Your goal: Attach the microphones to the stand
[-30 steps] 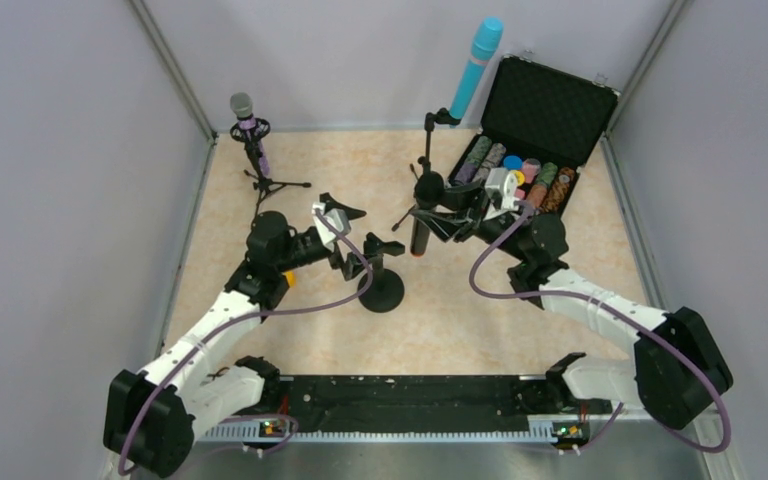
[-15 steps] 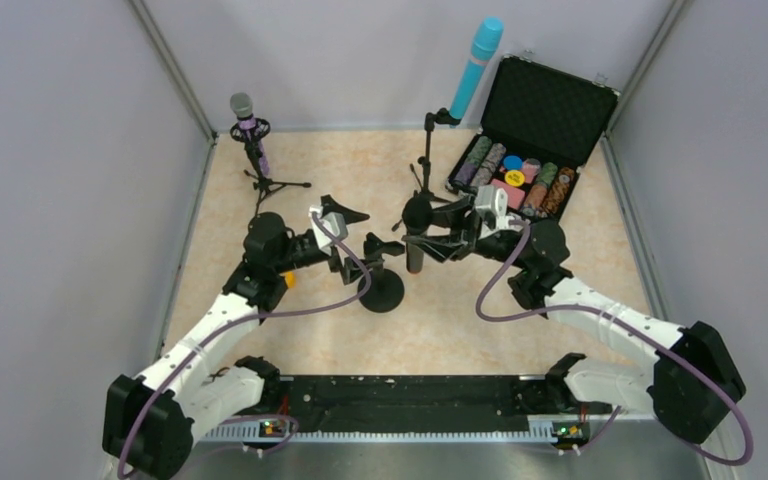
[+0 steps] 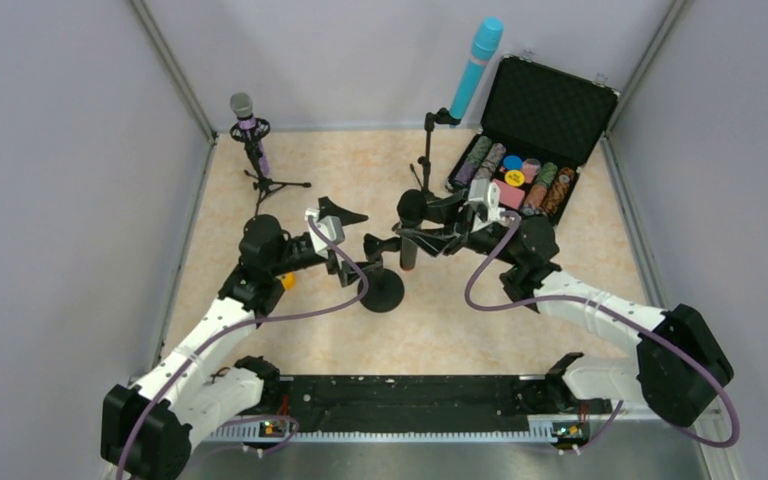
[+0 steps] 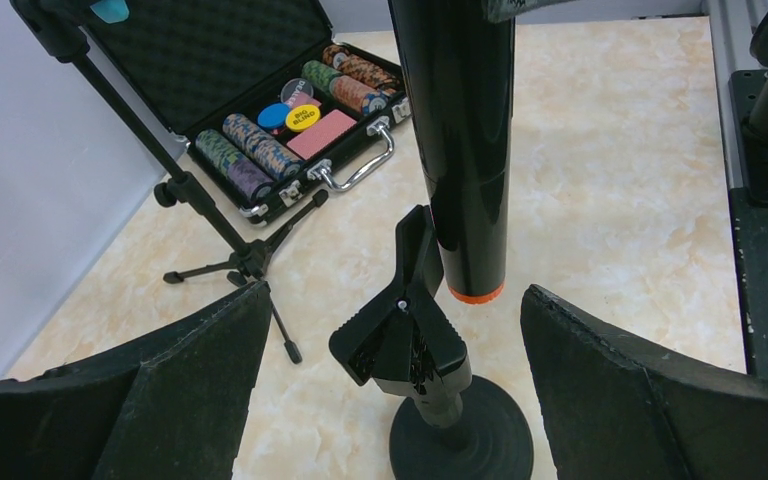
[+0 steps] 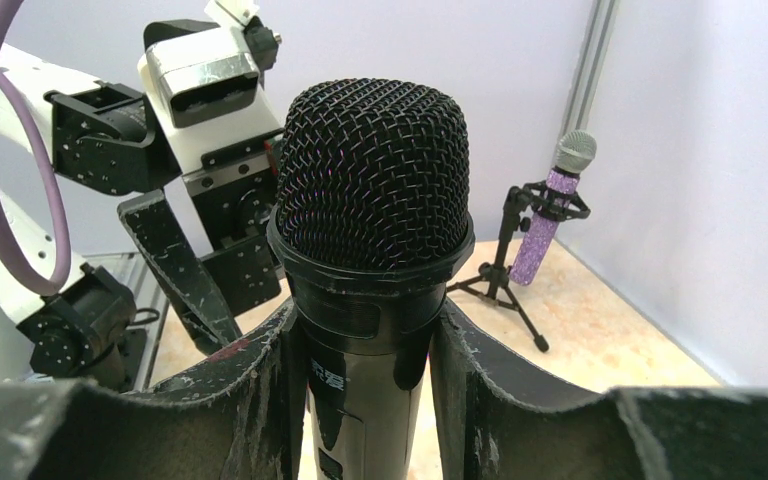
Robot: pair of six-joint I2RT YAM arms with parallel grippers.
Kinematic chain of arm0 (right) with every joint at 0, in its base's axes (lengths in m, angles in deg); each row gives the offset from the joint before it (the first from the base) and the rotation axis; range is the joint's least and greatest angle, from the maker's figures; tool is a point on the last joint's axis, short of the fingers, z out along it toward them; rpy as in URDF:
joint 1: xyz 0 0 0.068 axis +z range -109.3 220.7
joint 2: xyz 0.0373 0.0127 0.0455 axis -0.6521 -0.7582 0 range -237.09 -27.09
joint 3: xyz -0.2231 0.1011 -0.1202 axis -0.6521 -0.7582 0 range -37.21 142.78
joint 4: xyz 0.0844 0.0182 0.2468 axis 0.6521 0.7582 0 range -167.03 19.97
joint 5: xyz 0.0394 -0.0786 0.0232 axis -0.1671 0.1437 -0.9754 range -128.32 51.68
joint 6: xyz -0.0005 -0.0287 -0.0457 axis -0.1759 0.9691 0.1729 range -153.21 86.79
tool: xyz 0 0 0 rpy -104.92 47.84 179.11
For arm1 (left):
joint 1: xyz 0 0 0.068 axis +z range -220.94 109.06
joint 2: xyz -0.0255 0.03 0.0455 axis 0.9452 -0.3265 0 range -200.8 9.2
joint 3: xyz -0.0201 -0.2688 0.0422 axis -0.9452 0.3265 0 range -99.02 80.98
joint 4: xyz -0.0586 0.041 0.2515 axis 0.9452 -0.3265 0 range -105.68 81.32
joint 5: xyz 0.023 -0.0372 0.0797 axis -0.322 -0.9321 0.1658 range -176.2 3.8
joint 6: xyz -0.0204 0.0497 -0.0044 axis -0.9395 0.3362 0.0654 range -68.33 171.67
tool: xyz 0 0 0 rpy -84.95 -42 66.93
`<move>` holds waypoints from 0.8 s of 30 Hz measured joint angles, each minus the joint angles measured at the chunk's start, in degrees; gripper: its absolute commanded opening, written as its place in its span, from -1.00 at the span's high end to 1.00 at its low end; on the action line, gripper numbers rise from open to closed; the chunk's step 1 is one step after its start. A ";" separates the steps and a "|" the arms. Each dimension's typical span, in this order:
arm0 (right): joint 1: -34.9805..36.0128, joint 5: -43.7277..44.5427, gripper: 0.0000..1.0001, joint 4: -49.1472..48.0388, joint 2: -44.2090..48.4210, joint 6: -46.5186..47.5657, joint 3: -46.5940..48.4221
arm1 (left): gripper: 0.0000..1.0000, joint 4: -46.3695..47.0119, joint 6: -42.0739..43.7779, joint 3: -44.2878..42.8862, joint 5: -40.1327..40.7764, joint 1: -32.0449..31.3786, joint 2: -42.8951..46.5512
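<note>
Right claw [image 5: 365, 390] is squeezed on the black microphone [image 5: 372, 200], with one finger on each side of its body just under the mesh head. It holds the microphone standing up, with the orange end [image 4: 475, 294] at the bottom. That orange end hangs just to the right of the round-foot stand [image 4: 460, 437], very close to the stand's black clip [image 4: 402, 325]. I cannot tell if they touch. Left claw [image 4: 390, 345] is on the left side of the round-foot stand with its two fingers spread wide apart. The clip sits between them, and they grab nothing. Far back and to the left of the round-foot stand, the glittery purple microphone [image 3: 249, 127] sits in a small tripod stand [image 3: 266, 180]. Behind the round-foot stand, the light blue microphone [image 3: 474, 66] sticks up at a slant from the top of a tall thin stand [image 3: 424, 160]. Back and to the right of the round-foot stand, an open black case [image 3: 552, 108] full of colourful chips lies on the table [image 3: 480, 320]
</note>
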 measured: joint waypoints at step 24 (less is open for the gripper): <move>-6.01 2.27 1.00 2.23 1.75 1.84 -1.40 | -0.98 2.19 -1.62 0.00 -1.14 0.00 -3.87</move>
